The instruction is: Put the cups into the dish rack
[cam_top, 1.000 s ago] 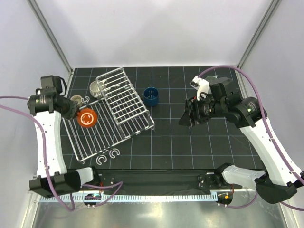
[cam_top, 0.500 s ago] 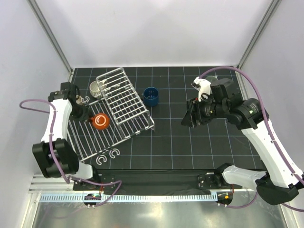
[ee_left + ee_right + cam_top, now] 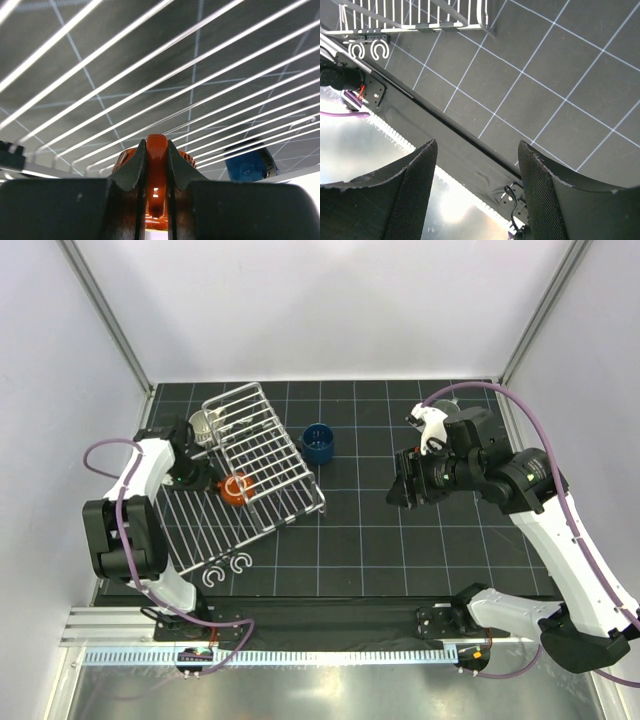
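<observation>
You are gripping the glossy orange-red cup (image 3: 156, 185) by its thin looped handle. The left end effector (image 3: 156, 150) is clamping tight on it over the silvery wire slats of the dish rack (image 3: 285, 490), at the foot of the rack's raised basket. Right of the rack, your right end effector (image 3: 476, 150) is hanging spread wide, nothing between its textured black fingers (image 3: 415, 200).

Since a second ago, you are carrying the cup inward from the rack's left edge, while the right arm is barely shifting.

Two white C-shaped hooks (image 3: 225, 570) are lying just in front of the rack. A speckled whitish cup (image 3: 205, 425) is sitting at its back edge, and a dark blue cup (image 3: 319, 443) is standing just right of the rack. A matte black mat (image 3: 420, 550) gridded in white is covering the counter, with plain white walls (image 3: 330, 310) and metal posts (image 3: 105, 315) closing in behind the rack.
</observation>
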Tool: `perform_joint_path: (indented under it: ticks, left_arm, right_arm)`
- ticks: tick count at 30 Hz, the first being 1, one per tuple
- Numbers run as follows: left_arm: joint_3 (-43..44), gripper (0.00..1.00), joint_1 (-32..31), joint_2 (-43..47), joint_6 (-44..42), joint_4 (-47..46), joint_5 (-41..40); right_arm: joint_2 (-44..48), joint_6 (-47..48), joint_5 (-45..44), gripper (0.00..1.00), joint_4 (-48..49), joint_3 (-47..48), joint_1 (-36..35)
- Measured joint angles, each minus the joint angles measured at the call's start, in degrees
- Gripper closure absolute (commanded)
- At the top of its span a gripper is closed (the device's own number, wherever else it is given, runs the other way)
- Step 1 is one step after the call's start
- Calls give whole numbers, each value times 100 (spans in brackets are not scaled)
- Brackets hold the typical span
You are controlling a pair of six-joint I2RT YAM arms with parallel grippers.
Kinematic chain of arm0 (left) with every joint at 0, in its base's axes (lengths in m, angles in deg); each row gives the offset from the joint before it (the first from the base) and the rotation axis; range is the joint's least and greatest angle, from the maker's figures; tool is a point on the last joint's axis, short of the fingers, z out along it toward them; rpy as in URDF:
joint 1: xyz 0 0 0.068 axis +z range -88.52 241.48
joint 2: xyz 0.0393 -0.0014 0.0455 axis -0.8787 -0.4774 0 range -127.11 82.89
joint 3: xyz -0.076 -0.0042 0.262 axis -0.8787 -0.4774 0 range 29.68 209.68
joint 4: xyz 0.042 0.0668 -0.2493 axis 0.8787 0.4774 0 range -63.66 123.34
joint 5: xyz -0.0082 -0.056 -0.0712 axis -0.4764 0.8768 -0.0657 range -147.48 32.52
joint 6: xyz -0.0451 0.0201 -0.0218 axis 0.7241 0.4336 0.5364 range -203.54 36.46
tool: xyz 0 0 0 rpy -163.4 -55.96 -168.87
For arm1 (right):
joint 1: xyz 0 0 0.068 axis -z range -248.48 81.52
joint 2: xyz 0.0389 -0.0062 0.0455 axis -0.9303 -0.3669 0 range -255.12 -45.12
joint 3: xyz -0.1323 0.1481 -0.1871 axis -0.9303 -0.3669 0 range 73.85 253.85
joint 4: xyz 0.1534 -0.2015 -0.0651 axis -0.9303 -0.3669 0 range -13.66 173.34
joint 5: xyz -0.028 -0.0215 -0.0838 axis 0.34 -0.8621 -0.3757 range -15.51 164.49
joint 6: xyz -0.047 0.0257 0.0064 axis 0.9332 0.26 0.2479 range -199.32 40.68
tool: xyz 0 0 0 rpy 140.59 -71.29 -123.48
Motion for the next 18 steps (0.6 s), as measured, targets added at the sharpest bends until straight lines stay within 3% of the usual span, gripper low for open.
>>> perform_joint_path:
  ticks: [18]
  left_arm:
    - [-136, 100, -734, -33, 1681, -219, -70]
  right_arm:
    - [-61, -7, -133, 33, -94, 2, 0]
